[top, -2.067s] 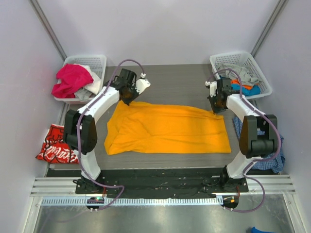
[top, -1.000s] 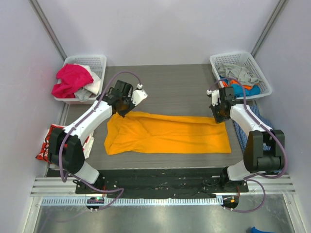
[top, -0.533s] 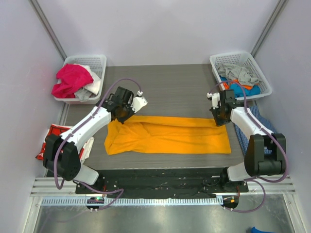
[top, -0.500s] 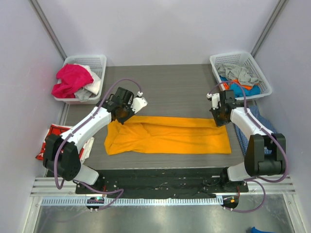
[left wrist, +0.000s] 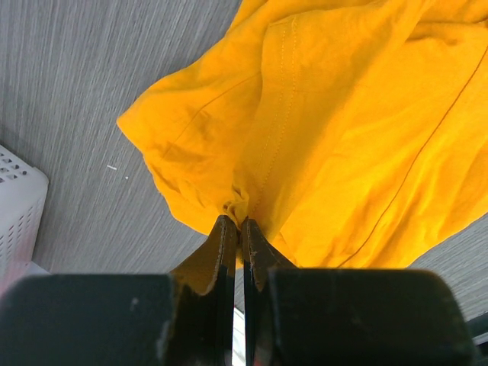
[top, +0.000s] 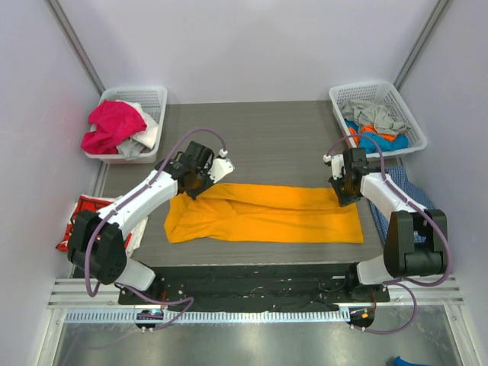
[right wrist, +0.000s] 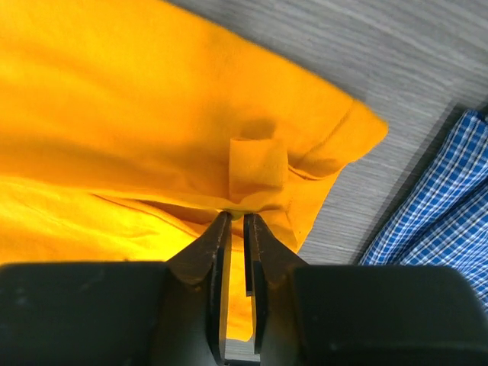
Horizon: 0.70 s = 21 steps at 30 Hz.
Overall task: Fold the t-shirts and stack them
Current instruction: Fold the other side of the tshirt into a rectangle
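**Lengthwise fold laid down; far edge about to be let go**

The orange t-shirt (top: 267,213) lies on the bench (top: 274,137) as a long band stretched from one claw to the other. Its far long edge is doubled over toward the arm bases.

The left claw (left wrist: 235,223) is clamped together on a puckered pinch of the shirt's corner, and the cloth fans away from its tips. The right claw (right wrist: 237,216) sits at the opposite corner with its jaws a sliver apart. The folded hem meets their tips, but I cannot tell whether any cloth is gripped there.

My reading is that the first fold is being set down. The next move calls for both claws to free the cloth without dragging it. They would then take the band at one end and carry it across toward the other claw's end.

Counted:
- T-shirts laid out: two. One is the orange one between the claws. The other is a red t-shirt (top: 69,232) with white print, outboard of the left claw past the bench edge and partly hidden by that arm.
- Baskets: two. One basket (top: 156,95) is beyond and outboard of the left claw, and the other basket (top: 366,88) is likewise placed off the right claw. Both hold heaped garments that I cannot count.
- Blue checked cloth (right wrist: 442,191): one, just outboard of the right claw.
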Tool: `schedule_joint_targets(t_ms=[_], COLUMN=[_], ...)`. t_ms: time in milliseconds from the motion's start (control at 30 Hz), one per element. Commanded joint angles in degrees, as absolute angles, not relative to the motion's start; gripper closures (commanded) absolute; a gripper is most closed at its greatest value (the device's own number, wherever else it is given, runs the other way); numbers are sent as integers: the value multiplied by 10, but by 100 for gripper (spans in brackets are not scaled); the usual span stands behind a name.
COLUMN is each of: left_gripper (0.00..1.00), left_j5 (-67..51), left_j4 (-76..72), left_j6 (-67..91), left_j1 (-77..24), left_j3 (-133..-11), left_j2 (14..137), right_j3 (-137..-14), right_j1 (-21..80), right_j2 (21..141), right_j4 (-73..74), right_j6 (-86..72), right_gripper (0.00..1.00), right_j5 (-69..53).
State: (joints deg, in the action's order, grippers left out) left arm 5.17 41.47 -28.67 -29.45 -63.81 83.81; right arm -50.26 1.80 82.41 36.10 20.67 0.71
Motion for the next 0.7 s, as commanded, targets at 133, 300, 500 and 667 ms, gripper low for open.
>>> schedule_joint_targets(t_ms=[133, 300, 500, 667], left_gripper=[100, 100, 100, 100], left_j5=[68, 72, 90, 90], left_j4=[428, 433, 446, 446], left_j6=[-269, -257, -239, -230], left_j1=[-314, -322, -344, -349], left_j3=[-621, -601, -577, -562], left_j2=[803, 786, 749, 731], right_j3=[-488, -495, -541, -555], right_j1=[19, 20, 20, 19], right_j2=[792, 775, 743, 739], right_j4=[360, 375, 426, 437], right_j6=[215, 216, 197, 177], right_gripper=[78, 77, 63, 55], right_j5=[31, 40, 21, 8])
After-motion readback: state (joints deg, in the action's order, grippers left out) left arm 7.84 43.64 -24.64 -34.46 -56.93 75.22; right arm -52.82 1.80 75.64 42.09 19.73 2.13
